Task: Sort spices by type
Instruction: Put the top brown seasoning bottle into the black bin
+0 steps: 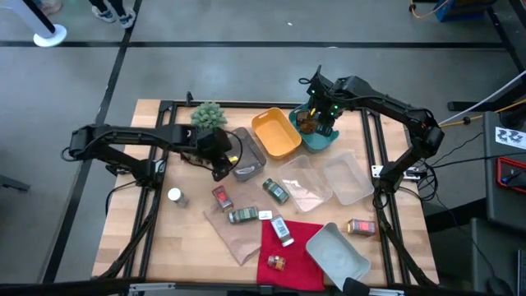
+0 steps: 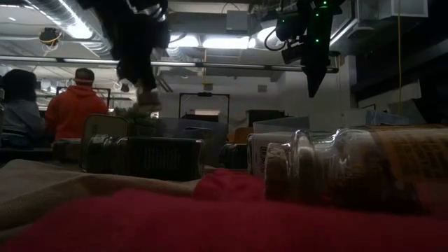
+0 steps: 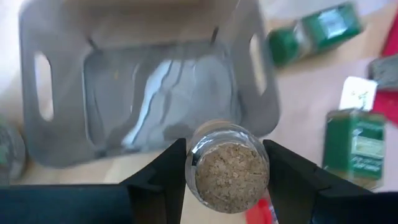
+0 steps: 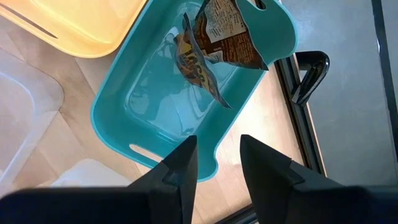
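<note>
My left gripper (image 3: pixel 225 146) is shut on a clear glass spice jar (image 3: pixel 227 169) of tan ground spice, in the air by the edge of the grey tray (image 3: pixel 43 134). In the high view this gripper (image 1: pixel 220 158) is just left of that tray (image 1: pixel 249 160). My right gripper (image 4: pixel 217 142) stands open and bare above the teal tray (image 4: pixel 118 127), which holds a brown packet (image 4: pixel 221 31). Other spices lie on the table: a white-capped jar (image 1: pixel 174 196), a red tin (image 1: pixel 222 197), green jars (image 1: pixel 275 191) (image 1: pixel 243 215) and a brown jar (image 1: pixel 362 227). My left gripper pinches the glass jar between its two fingers, one on each side of the round wall (image 3: pixel 194 168). The fingers slant down from the table's left. The jar is lifted clear, its round end turned toward the wrist camera.
An orange tray (image 1: pixel 275 133) sits between the grey and teal trays. Two clear trays (image 1: pixel 345 177) lie right of centre. A red cloth (image 1: pixel 300 234) with a small jar (image 1: pixel 276 263) and another grey tray (image 1: pixel 337 255) lie near the front. A spiky plant (image 1: pixel 208 115) stands at the back.
</note>
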{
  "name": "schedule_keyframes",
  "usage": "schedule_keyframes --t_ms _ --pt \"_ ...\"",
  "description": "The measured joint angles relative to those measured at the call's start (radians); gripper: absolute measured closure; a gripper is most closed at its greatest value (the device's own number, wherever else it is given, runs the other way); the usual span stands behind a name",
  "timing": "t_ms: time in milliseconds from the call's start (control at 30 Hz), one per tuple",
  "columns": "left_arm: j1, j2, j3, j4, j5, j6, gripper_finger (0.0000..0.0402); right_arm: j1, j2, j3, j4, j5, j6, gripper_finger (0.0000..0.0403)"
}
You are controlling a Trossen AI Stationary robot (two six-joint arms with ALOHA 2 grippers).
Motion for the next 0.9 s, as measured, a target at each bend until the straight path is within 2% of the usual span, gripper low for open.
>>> schedule_keyframes --t_ms 100,367,633,900 --pt "0.008 0.0 0.039 0.024 0.0 0.022 0.024 0.0 0.0 0.0 0.0 0.0 0.0 0.0281" --pt "0.102 0.026 0.045 0.108 0.0 0.064 0.024 0.0 0.0 0.0 0.0 0.0 0.0 0.0281" --pt "0.209 0.154 0.044 0.112 -0.002 0.12 0.024 0.0 0.0 0.0 0.001 0.0 0.0 0.0281" --pt "0.246 0.312 0.044 0.118 -0.002 0.125 0.024 0.0 0.0 0.0 0.003 0.0 0.0 0.0281"
